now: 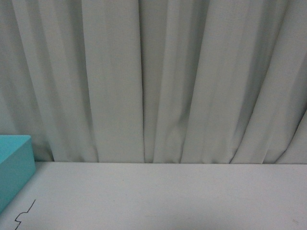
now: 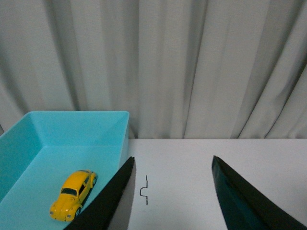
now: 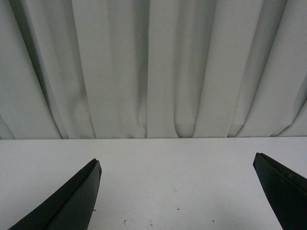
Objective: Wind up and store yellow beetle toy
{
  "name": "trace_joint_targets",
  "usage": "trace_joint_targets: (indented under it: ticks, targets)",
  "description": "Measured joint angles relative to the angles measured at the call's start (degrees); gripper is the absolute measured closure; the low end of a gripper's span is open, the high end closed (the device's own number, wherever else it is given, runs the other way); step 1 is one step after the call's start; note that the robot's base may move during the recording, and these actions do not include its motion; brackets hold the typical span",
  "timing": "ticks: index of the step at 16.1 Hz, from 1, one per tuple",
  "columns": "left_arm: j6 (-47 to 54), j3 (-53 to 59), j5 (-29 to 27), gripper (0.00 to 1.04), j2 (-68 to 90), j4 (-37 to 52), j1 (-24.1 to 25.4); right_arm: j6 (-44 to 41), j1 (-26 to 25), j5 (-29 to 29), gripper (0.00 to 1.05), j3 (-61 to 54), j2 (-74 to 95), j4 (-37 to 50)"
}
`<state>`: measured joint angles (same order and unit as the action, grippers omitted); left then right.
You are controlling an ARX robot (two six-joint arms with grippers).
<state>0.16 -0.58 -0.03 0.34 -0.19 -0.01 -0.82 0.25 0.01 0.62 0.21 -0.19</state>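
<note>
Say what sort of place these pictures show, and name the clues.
Probably a staged test bench, not a home: a bare white table, a plain grey curtain behind it, and just one turquoise bin holding a yellow toy car.

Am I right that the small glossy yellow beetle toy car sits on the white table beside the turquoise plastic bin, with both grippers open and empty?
Not quite. The small glossy yellow beetle toy car sits inside the turquoise plastic bin, on its floor, as the left wrist view shows. The rest holds: the left gripper and right gripper are both open and empty.
</note>
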Motion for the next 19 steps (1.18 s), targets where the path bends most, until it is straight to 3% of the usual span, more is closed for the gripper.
trace_joint_targets:
  ticks: [3,5,19]
  targets:
    - [0.0,0.0,0.0,0.3,0.0,0.0,0.0,0.0,0.0,0.0,0.07,0.0,0.0,0.0]
    - [0.0,0.0,0.0,0.05,0.0,0.0,0.0,0.0,0.0,0.0,0.07,0.0,0.0,0.0]
    - [0.0,0.0,0.0,0.07,0.0,-0.2,0.0,0.0,0.0,0.0,0.07,0.0,0.0,-0.2]
